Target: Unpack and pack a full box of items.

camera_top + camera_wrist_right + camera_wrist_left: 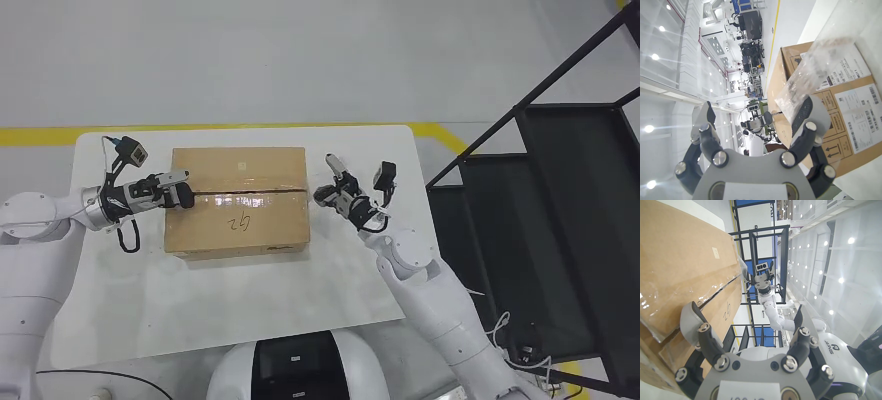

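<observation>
A closed cardboard box [238, 200] sits in the middle of the white table [240, 300]. Clear tape runs along its top seam [719, 289], which looks split. My left gripper [184, 189] is at the box's left end, open, with one finger [690, 313] resting on the box top [677, 256] by the seam. My right gripper [328, 181] is at the box's right end, open [757, 113]. A loose strip of clear tape [810, 75] stands off the labelled end of the box [848, 117] and lies against one pad [802, 113].
A black metal shelf rack [540, 200] stands right of the table. A yellow floor line [40, 135] runs behind the table. Bare table surface lies in front of the box.
</observation>
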You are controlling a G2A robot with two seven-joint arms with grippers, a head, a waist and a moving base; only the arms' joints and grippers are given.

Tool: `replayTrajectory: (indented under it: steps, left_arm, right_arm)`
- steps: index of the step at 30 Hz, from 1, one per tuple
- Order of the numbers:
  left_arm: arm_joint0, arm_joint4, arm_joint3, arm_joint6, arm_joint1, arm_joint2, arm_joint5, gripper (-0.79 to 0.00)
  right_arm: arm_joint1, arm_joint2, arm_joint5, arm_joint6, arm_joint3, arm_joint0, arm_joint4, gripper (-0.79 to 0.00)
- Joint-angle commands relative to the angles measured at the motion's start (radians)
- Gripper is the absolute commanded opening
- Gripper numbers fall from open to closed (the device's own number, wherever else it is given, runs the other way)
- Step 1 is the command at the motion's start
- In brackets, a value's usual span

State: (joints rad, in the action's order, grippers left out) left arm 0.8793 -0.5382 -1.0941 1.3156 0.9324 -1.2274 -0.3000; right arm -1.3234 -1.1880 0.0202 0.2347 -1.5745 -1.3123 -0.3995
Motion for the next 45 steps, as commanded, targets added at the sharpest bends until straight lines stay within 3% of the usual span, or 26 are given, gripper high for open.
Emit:
replayTrajectory:
  steps: [1, 15, 25, 45]
  left_arm:
    - [0.0, 0.0, 0.0, 0.0, 0.0, 0.0, 0.0, 0.0]
    - [0.0, 0.0, 0.0, 0.0, 0.0, 0.0, 0.0, 0.0]
    - [0.033, 0.036, -0.048, -0.065, -0.002, -0.008, 0.017, 0.0]
    - [0.031, 0.064, -0.03, -0.073, 0.002, 0.007, 0.033, 0.0]
  right_arm:
    - [-0.001, 0.004, 0.0, 0.006, 0.005, 0.011, 0.008, 0.0]
    - [-0.017, 0.076, 0.002, 0.037, 0.062, 0.098, 0.079, 0.0]
    - [-0.024, 0.108, -0.009, 0.064, 0.058, 0.125, 0.127, 0.0]
    - [-0.054, 0.221, -0.008, 0.113, 0.145, 0.252, 0.261, 0.0]
